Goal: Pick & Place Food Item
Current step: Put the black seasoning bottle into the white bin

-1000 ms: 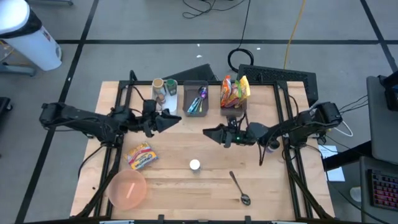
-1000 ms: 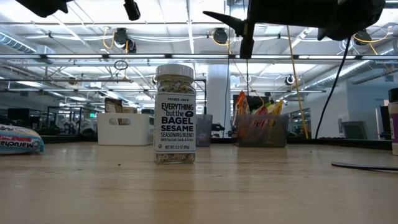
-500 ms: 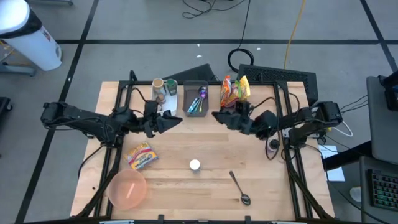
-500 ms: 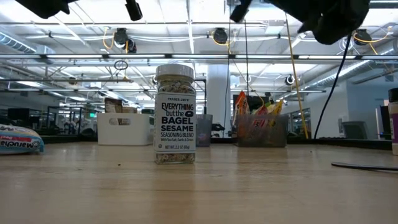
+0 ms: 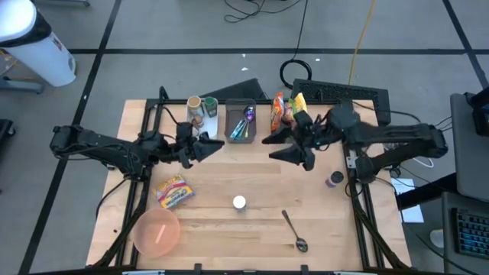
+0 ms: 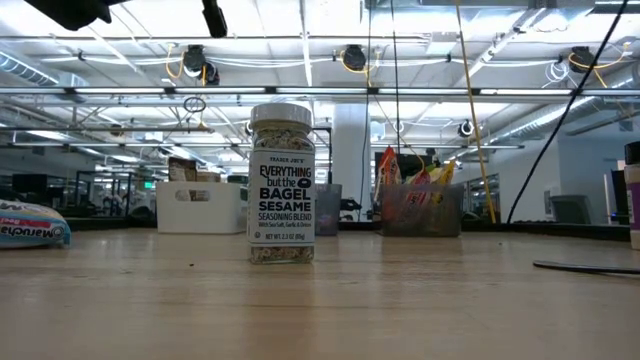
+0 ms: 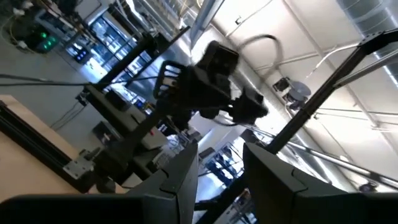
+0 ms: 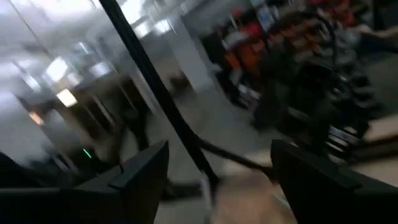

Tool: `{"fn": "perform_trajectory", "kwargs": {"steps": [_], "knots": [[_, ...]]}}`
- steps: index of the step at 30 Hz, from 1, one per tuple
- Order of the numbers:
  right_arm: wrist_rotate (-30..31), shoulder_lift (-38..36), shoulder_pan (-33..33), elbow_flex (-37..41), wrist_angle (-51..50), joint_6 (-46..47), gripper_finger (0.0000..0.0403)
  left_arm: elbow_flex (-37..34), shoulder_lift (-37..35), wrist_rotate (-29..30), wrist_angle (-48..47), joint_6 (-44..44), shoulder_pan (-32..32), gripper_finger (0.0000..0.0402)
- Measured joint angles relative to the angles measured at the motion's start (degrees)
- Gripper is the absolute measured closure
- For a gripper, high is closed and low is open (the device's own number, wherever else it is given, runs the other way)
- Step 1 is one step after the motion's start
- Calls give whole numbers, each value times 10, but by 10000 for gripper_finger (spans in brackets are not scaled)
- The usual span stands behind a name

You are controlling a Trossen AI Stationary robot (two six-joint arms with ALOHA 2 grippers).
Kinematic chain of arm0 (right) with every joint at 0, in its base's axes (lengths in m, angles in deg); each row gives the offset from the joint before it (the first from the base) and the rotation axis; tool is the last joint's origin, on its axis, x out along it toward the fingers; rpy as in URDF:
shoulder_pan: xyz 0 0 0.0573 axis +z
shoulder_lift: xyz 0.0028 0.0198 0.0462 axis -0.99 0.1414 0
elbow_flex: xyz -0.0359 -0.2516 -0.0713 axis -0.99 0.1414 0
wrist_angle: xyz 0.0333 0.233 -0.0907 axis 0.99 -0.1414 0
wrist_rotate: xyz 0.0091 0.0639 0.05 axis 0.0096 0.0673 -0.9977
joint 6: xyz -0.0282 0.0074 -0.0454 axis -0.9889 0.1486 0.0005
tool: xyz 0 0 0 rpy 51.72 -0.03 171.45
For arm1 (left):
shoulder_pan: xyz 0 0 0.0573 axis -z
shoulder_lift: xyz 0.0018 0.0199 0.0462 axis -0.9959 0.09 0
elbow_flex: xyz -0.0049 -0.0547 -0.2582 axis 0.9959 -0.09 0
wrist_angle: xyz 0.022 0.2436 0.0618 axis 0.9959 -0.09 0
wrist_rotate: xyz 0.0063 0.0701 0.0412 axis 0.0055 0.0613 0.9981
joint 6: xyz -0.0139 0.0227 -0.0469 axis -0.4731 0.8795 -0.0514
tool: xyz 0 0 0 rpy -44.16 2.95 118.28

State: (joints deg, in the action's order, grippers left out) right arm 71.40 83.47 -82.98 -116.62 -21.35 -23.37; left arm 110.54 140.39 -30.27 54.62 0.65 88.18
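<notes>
Wooden table (image 5: 229, 179): right gripper (image 5: 281, 147) spread wide, empty, snack-packet bin (image 5: 286, 122) just behind it; left gripper (image 5: 212, 147) partly parted, empty.

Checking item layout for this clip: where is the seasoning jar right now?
In the high view the seasoning jar stands upright near the table's middle front, between the snack packet and the spoon.

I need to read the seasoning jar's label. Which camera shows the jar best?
The low view: the seasoning jar stands upright, close and side-on, label readable. The high view shows only its white lid from above. Neither wrist view shows it.
</notes>
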Motion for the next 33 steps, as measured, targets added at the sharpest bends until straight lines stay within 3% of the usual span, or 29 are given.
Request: {"fn": "perform_trajectory", "kwargs": {"steps": [4, 9, 13, 21, 27, 33], "knots": [[29, -16, 0, -94, -256, -108, 111, 0, 0, 4, 0, 8, -5, 268], [48, -18, 0, -155, -442, -152, 115, 0, 0, 5, -3, 8, -14, 268], [52, -18, 12, -171, -573, -161, 127, 0, 0, 4, -9, 8, -19, 268], [138, 5, 58, -157, -891, -192, 143, 0, 0, 4, -28, 10, -21, 268], [149, -3, 53, -52, -934, -198, 135, 0, 0, 3, -34, 13, -21, 268], [69, -31, 39, 45, -944, -176, 113, 0, 0, -1, -38, 12, -20, 268]]}}
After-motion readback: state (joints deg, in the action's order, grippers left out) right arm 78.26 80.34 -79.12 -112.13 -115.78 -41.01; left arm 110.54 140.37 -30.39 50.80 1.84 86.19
